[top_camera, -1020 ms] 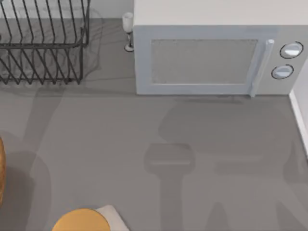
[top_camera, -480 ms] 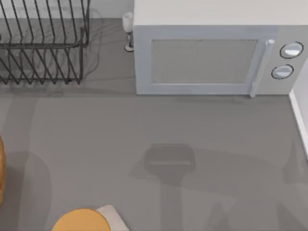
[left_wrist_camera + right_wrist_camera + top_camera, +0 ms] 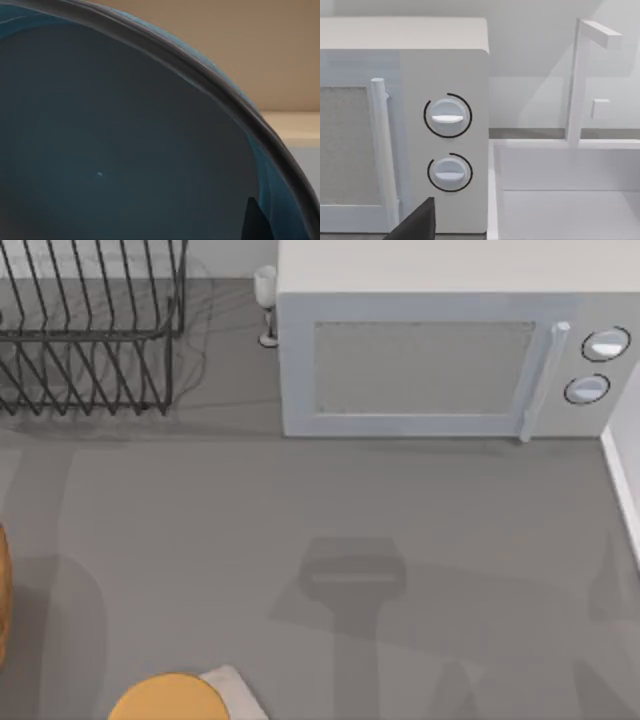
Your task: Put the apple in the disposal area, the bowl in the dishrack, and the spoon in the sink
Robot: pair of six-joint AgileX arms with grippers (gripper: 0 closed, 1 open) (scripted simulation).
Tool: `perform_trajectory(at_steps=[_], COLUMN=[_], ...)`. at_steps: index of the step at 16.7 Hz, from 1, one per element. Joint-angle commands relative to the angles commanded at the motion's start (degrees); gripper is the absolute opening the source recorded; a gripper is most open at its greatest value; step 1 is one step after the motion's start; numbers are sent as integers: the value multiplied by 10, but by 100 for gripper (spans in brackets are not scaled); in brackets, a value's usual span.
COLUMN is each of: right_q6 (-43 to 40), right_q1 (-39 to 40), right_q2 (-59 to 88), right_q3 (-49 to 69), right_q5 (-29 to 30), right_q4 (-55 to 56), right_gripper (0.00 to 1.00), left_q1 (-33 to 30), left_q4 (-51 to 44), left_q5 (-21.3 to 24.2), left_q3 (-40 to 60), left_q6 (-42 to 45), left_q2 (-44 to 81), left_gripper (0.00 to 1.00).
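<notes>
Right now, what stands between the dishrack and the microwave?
In the top view, a small white stemmed glass stands between the dishrack and the microwave, close beside the microwave's corner.

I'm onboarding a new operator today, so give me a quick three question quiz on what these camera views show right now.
1. True or false: the microwave door is closed.
2. Multiple choice: in the top view, the dishrack sits at the A) far left, B) far right, C) centre of the counter.
3. Fill in: the left wrist view looks up close into the teal-blue ____.

Key:
1. True; the door lies flush with its handle beside two knobs.
2. A; the dishrack is left of the microwave.
3. bowl; its dark rim arcs across the view. The sink lies right of the microwave in the right wrist view.
</notes>
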Motion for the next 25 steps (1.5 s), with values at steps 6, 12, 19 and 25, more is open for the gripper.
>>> perform_trajectory(at_steps=[6, 12, 19, 25], right_q6=[0, 0, 0, 0], right_q1=[0, 0, 0, 0], right_q2=[0, 0, 0, 0], right_q3=[0, 0, 0, 0], right_q5=[0, 0, 0, 0], right_q4=[0, 0, 0, 0], right_gripper=[100, 100, 100, 100], left_q1=[-12, -40, -63, -63], left_q4=[128, 408, 602, 605], left_q5=[-12, -33, -56, -57], left_q3=[-14, -51, -109, -110], left_q6=[2, 0, 1, 2], left_q2=[124, 332, 489, 493], left_gripper=[0, 0, 0, 8])
